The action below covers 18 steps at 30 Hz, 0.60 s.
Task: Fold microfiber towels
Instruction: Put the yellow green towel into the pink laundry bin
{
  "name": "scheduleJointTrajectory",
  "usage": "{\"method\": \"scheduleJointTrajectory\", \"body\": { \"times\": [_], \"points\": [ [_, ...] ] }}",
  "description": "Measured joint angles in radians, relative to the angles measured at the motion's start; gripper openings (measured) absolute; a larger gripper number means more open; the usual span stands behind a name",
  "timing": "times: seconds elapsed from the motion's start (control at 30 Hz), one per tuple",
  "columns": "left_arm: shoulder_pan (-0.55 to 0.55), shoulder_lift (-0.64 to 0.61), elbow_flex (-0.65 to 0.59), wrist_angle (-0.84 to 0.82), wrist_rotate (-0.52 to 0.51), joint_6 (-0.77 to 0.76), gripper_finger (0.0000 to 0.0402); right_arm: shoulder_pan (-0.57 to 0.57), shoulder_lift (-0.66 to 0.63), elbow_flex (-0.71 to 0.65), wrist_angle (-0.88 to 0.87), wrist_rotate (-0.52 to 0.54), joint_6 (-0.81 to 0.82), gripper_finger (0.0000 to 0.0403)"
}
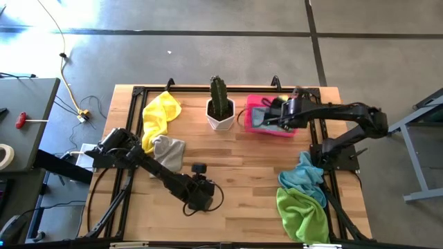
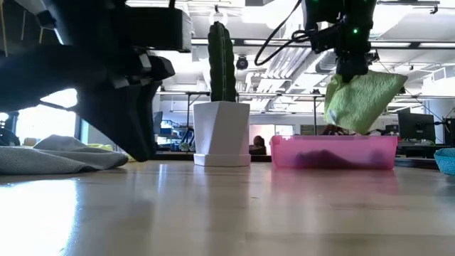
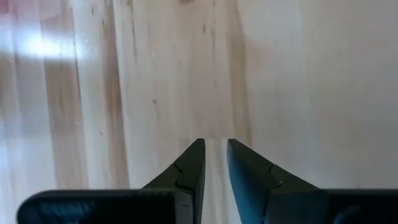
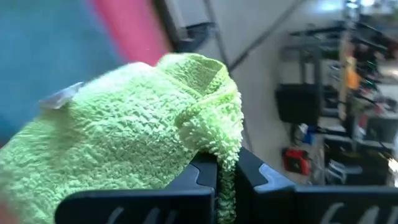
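Wooden counter [image 1: 235, 173] carries everything, with the pink tray [image 1: 285, 131] as landmark. Nearest, well apart from the tray, the left hand [image 3: 212, 163] waits low over bare wood, fingers narrowly parted, holding nothing. Lime green [image 1: 299, 211] and light blue [image 1: 304, 176] towels lie near that front side; grey [image 1: 168, 152] and yellow [image 1: 160, 114] ones lie left of the cactus pot [image 1: 221, 114]. Above the tray, the right hand [image 4: 225, 168] pinches a folded lime towel [image 2: 359, 99]. Stowing seems underway; next it must lower and release inside.
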Motion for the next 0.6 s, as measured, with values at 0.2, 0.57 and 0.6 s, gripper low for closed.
{"method": "scheduleJointTrajectory", "body": {
  "times": [0.2,0.57,0.6],
  "points": [
    [0.035,0.0,0.0,0.0,-0.002,0.039,0.006,-0.132,-0.016,0.0,0.001,0.102,-0.023,0.0001],
    [0.083,0.0,0.0,0.0,-0.004,0.089,0.006,-0.311,0.03,0.0,0.132,-0.069,-0.009,0.0001],
    [0.085,0.0,0.0,-0.001,-0.004,0.089,0.006,-0.311,0.046,0.0,0.154,-0.08,-0.028,0.0001]
  ]
}}
